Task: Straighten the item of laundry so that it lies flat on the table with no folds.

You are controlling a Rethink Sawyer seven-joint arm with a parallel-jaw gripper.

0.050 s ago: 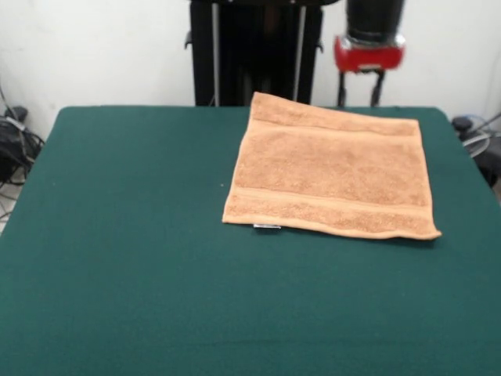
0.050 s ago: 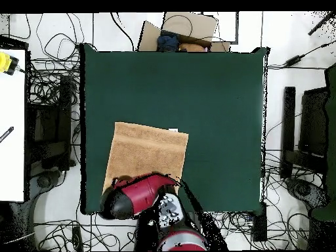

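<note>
Green felt table [image 1: 117, 274] carries the tan-orange terry hand towel [image 1: 333, 168] toward two o'clock, apparently flat and unfolded, white tag [image 1: 267, 226] at its near edge, while the gripper [image 1: 358, 92] hangs behind at one o'clock, jaw state unclear.

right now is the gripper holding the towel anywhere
No. The gripper hangs above the table's far edge, clear of the towel, which lies flat with nothing gripping it.
</note>
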